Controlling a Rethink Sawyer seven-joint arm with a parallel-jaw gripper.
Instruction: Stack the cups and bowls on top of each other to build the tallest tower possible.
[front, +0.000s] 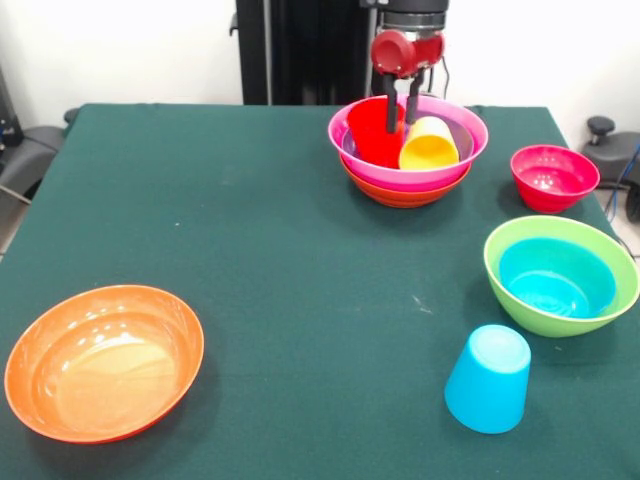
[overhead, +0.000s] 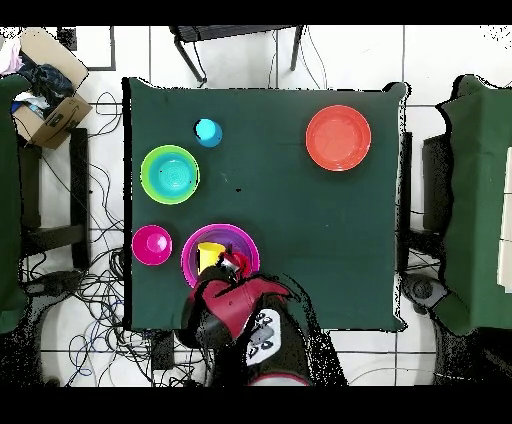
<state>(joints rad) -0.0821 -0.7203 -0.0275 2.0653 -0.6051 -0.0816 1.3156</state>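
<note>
The tower stands at the table's far side: an orange bowl (front: 405, 194) lowest, a magenta bowl (front: 425, 177) in it, and a purple bowl (front: 463, 140) inside that. A red cup (front: 371, 135) leans tilted in the purple bowl. A yellow cup (front: 429, 148) leans tilted beside it. My gripper (front: 402, 118) hangs over the pile, its narrow-set fingers straddling the red cup's right rim. A light blue cup (front: 488, 378) stands upside down at the near right. The overhead view shows the tower (overhead: 192, 268) and the yellow cup (overhead: 209, 255) under the arm.
A second large orange bowl (front: 103, 361) sits at the near left. A lime green bowl (front: 530, 318) holds a small blue bowl (front: 556, 278) at the right. A small crimson bowl (front: 553, 177) stands right of the tower, close to the table's edge.
</note>
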